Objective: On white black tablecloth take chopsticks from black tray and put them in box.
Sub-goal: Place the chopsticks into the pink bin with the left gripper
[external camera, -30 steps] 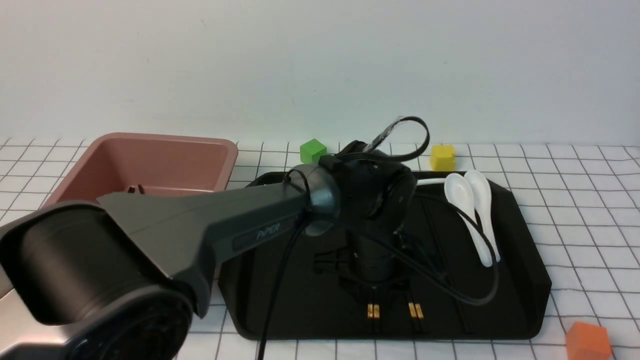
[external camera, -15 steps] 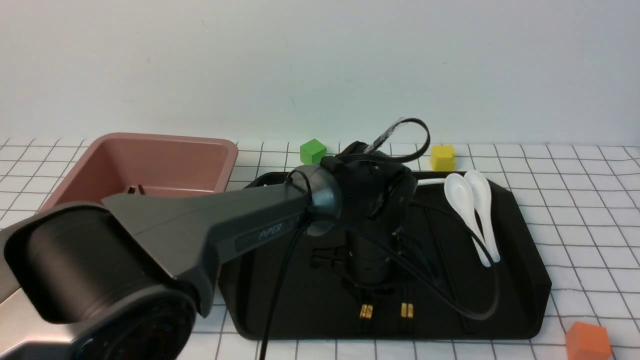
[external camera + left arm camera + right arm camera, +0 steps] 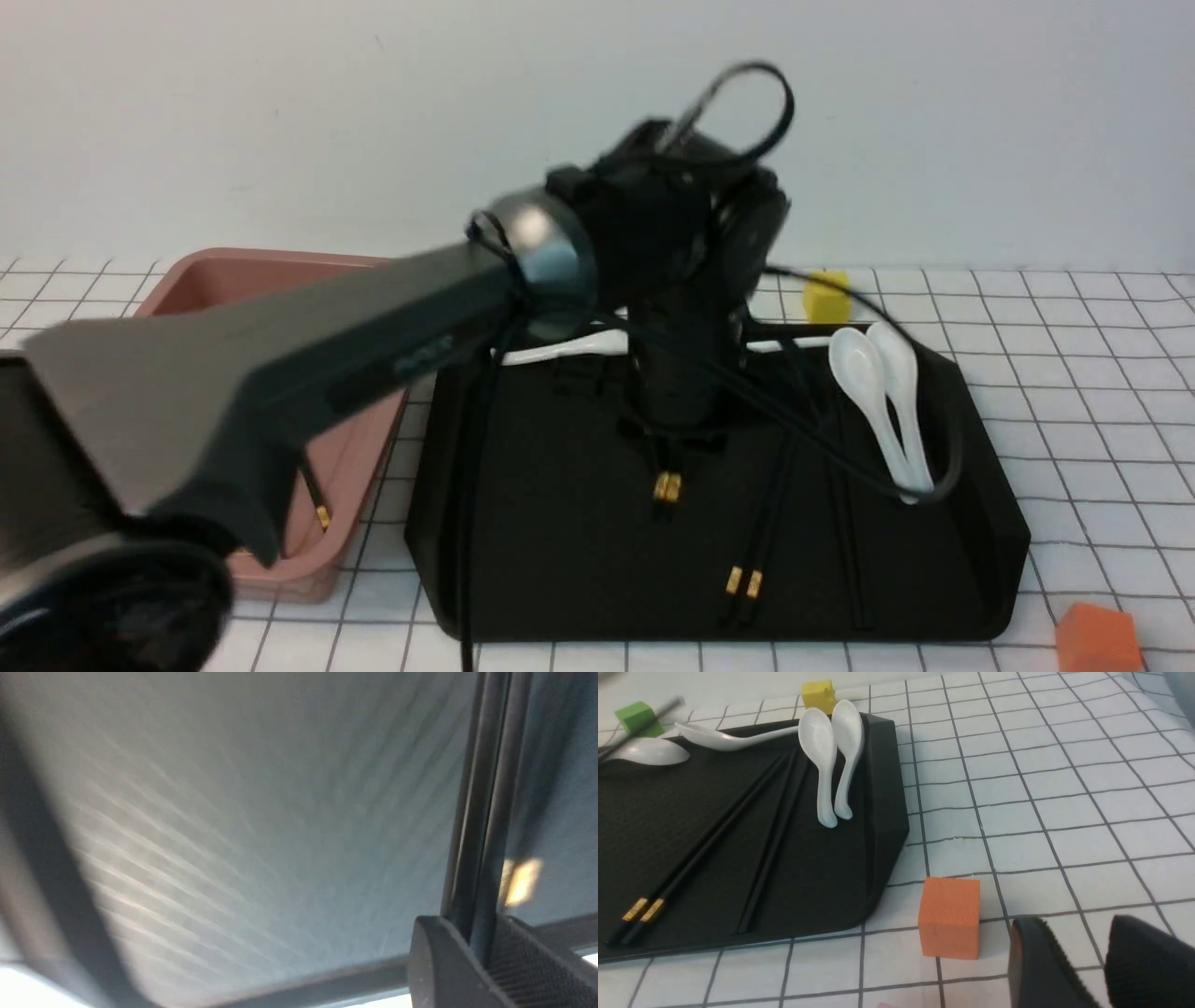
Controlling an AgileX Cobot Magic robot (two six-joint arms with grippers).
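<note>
Orange cube (image 3: 1099, 637): on tablecloth (image 3: 1074, 373), just off black tray's near right corner, not touching it.
Right gripper (image 3: 1071, 924): low over cloth beside orange cube; fingers apart, nothing btwn them.
Black tray (image 3: 560, 523): flat on cloth, centre-right.
Loose chopsticks (image 3: 744, 583): pair lying together on tray floor, gold-banded ends by near edge, shafts running toward far right corner.
Held chopsticks (image 3: 665, 485): pair side by side, banded ends hanging below the fingers over tray's middle. Contact w/ tray floor: can't tell.
Left gripper (image 3: 674, 437): over tray centre, pointing down; wrist view shows ribbed pads clamped on the two shafts (image 3: 476, 812).
Paired spoons (image 3: 882, 401): two white, side by side, at tray's far right corner, bowls toward far edge.
Far-edge spoons (image 3: 560, 350): white, along tray's far edge, part hidden by arm.
Box (image 3: 201, 275): on cloth just left of tray; mostly behind left arm.
Stick in box (image 3: 321, 514): one banded end visible at wall nearest tray.
Yellow cube (image 3: 826, 294): on cloth just beyond tray's far edge.
Green cube (image 3: 637, 716): also beyond far edge, further left.
</note>
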